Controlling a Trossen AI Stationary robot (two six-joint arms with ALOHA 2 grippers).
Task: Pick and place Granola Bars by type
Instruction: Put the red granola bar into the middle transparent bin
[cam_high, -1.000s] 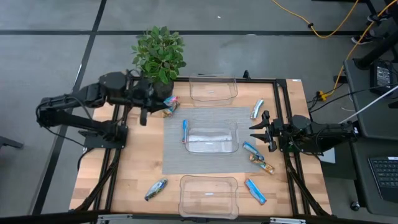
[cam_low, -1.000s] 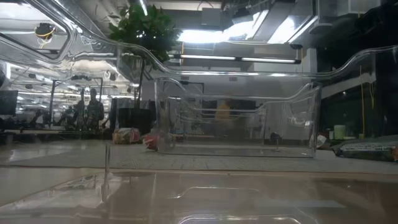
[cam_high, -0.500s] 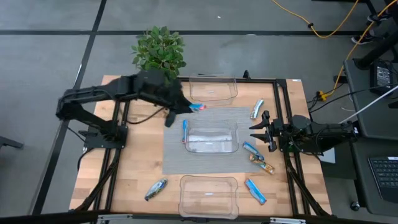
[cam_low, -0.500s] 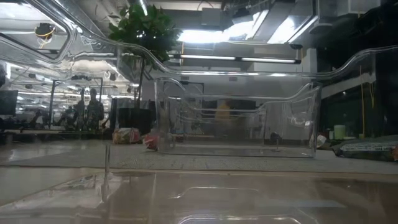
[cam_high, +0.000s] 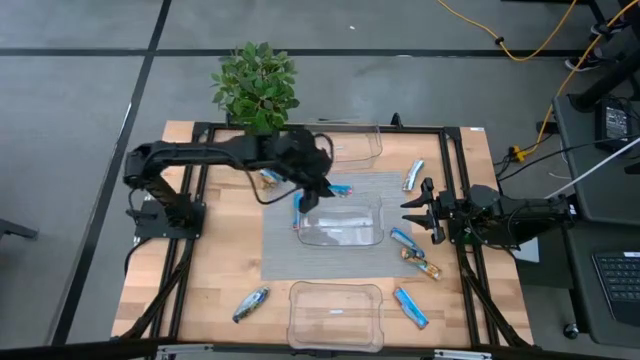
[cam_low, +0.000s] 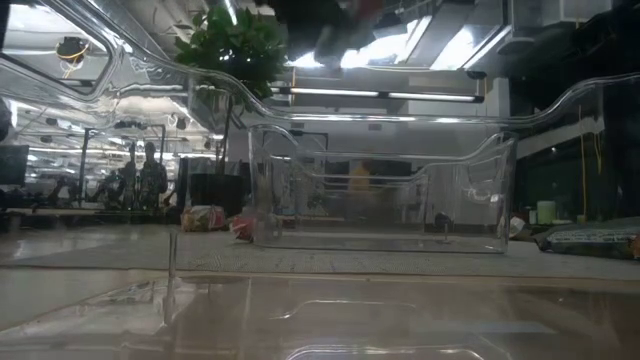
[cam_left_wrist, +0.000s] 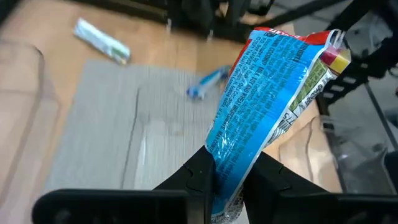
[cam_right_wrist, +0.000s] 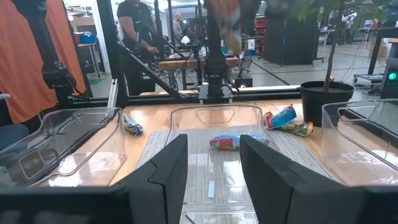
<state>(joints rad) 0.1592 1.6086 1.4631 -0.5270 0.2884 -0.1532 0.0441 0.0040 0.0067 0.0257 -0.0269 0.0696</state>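
Observation:
My left gripper hangs over the far left corner of the middle clear bin, shut on a bright blue granola bar. It shows blurred at the top of the low view. My right gripper waits open at the mat's right edge, fingers apart in its wrist view. Other bars lie flat: a blue one left of the middle bin, a pair by the plant, a silvery one, a blue one, a brown one, another blue one and a silvery-green one. My left gripper pinches the blue bar by its lower end between the two fingers. The rest of the wrapper, with its red and yellow end, sticks out beyond the fingertips. The bar is lifted clear, above the mat and bin.
Three clear bins stand in a row from far to near: the far bin, the middle one on the grey mat, and the near bin. A potted plant stands at the far left. People stand in the room behind.
My left arm has swung from the bars beside the plant toward the table's right and a little nearer, carrying the blue bar lifted clear, until it is over the middle bin's far left corner. My right arm has kept still.

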